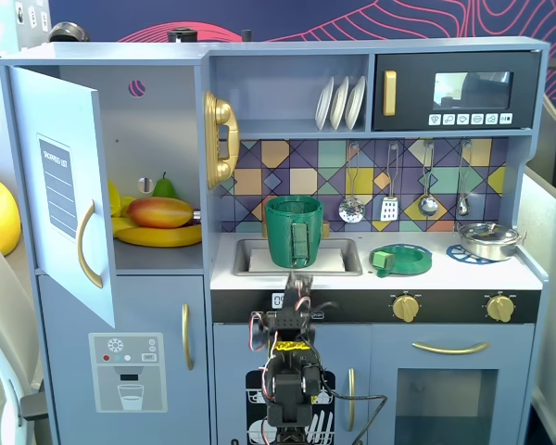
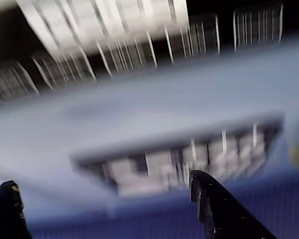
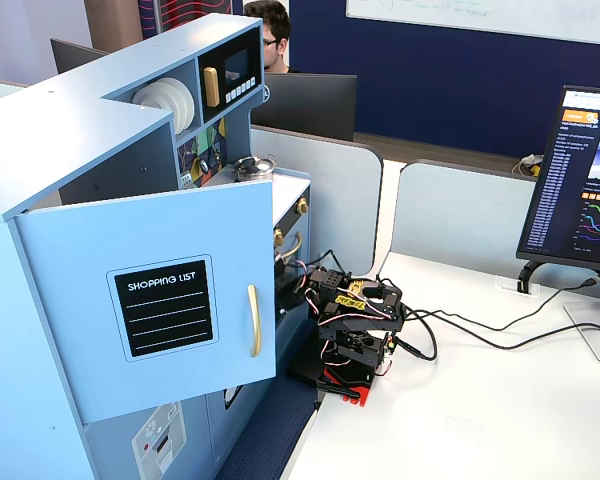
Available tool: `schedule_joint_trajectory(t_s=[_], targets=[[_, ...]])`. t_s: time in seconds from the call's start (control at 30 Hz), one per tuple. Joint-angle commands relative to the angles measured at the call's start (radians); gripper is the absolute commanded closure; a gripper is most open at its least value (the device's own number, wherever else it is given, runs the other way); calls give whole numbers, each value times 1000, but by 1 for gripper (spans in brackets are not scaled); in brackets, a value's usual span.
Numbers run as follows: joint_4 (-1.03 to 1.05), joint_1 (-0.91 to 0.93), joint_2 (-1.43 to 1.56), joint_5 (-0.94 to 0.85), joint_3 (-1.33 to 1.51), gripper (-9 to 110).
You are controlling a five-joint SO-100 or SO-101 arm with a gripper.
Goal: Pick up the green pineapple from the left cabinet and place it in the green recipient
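Low at the centre of a fixed view, the gripper [image 1: 301,278] is sitting folded, its fingers looking spread and empty in the wrist view. Reaching upper left into the left cabinet [image 1: 157,139] needs care: the green pineapple is hiding behind the mango [image 1: 160,212].

Office setting: white worktop [image 3: 480,400], grey-blue partition panels [image 3: 460,215], dark navy wall [image 3: 430,80], monitor [image 3: 585,180] at right in a fixed view, black chair [image 3: 305,105] behind. Even indoor light.

We read "SHOPPING LIST" on the left cabinet [image 3: 145,290] door label; other txt too small/blurred.
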Motion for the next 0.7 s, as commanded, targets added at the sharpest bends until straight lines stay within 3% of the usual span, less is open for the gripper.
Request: schedule_joint_trajectory(t_s=[0.0, 0.3, 0.6, 0.67], targets=[[101, -12, 35, 32, 63, 68], [351, -23, 55, 141, 126, 75], [408, -6, 72, 252, 126, 76], [483, -15, 72, 80, 126, 76]])
